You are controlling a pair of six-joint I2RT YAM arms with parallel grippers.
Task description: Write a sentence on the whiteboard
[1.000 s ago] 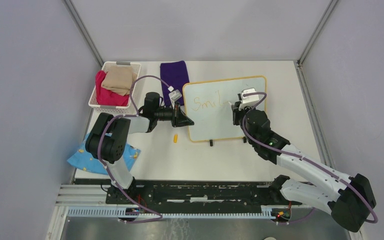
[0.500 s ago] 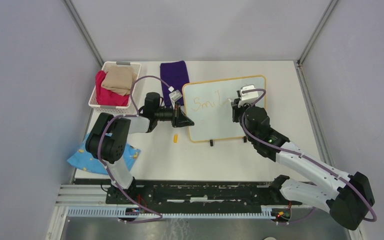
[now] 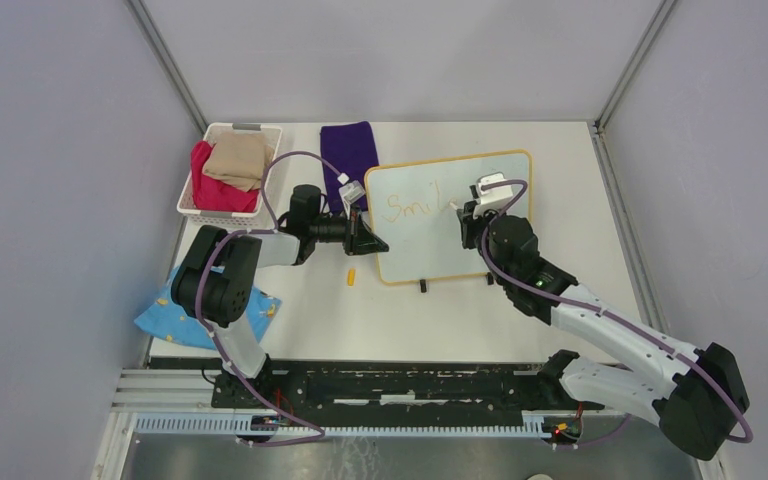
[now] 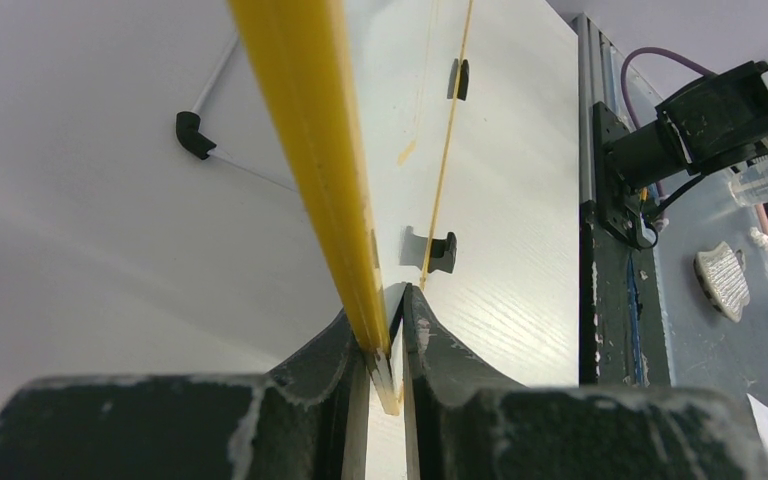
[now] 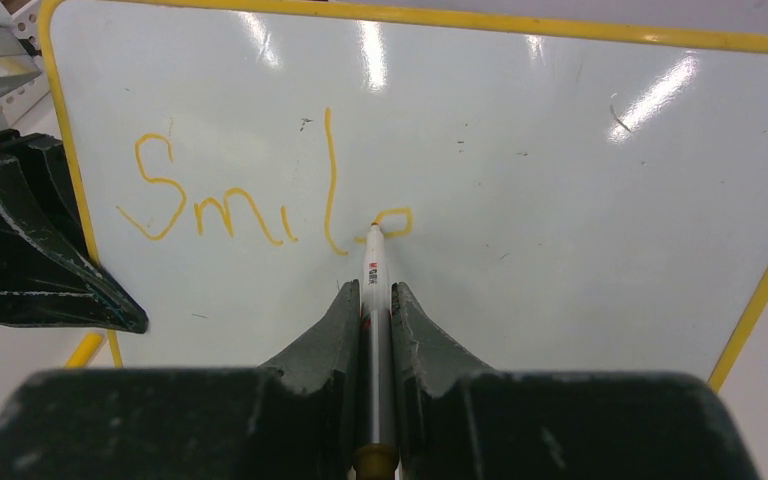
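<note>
Closing the loop of the "e" in the sentence (image 5: 327,180), with only "Smil" finished on the whiteboard (image 3: 440,250), mid-table on its black feet (image 3: 423,286). Holding the marker (image 5: 373,262) in the right gripper (image 5: 375,292), jaws clamped on the barrel, tip touching the board. Pinching the yellow frame (image 4: 310,150) in the left gripper (image 4: 388,322), jaws shut on it. Risking, through too much pressure, a board pushed out of that pinch and a smeared letter; through lifting early, an open loop. Minding the left fingers (image 5: 30,250) overlapping the margin beside the "S", likely in the way of a second line begun far left. Leaving well apart a small yellow piece (image 3: 351,277), probably the cap, a purple cloth (image 3: 350,150) and a basket (image 3: 222,127).

Lab cell, grey walls (image 3: 50,200), mounting rail (image 3: 410,385)
</note>
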